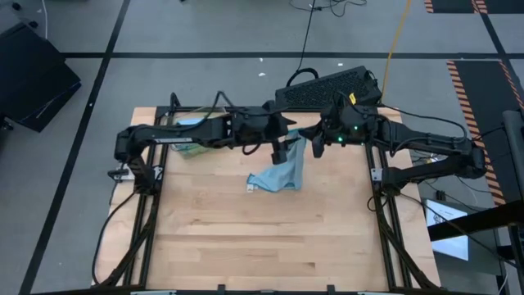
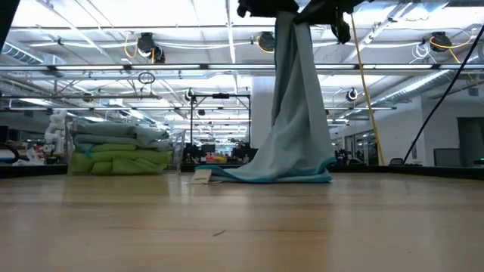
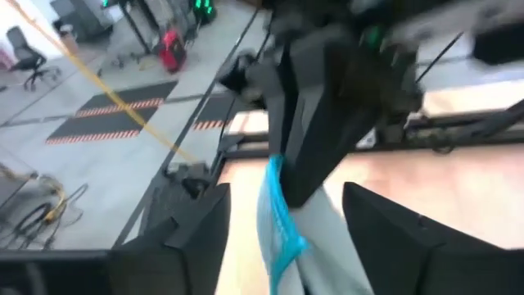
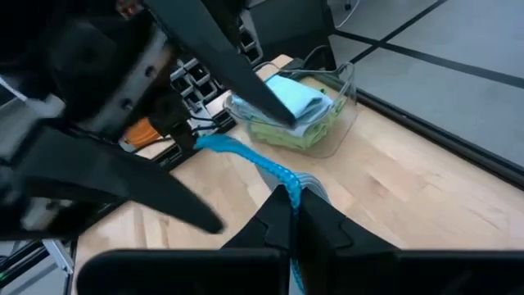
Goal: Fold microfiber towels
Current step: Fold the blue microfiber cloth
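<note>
A light blue microfiber towel (image 1: pixel 282 170) hangs from my right gripper (image 1: pixel 304 141), which is shut on its top, and its lower end (image 2: pixel 276 174) lies bunched on the wooden table. A small white tag (image 2: pixel 201 176) lies on the table at the towel's foot. My left gripper (image 1: pixel 282 147) is open just left of the right one. Its two fingers (image 3: pixel 192 242) stand on either side of the hanging towel (image 3: pixel 282 238), and I see no touch. Both grippers are up high above the far middle of the table. My right gripper pinches the towel's darker blue hemmed edge (image 4: pixel 277 174) between its two shut fingers (image 4: pixel 315 221), at the towel's top. The fingers come nearly level from the table's right. The towel hangs below them in slack folds, with its lower end on the table.
A clear plastic bin (image 4: pixel 348 90) at the far left holds a stack of folded blue and green towels (image 2: pixel 117 147). A black device (image 1: pixel 327 86) sits beyond the table's far edge. The near half of the table (image 1: pixel 262 238) is bare wood.
</note>
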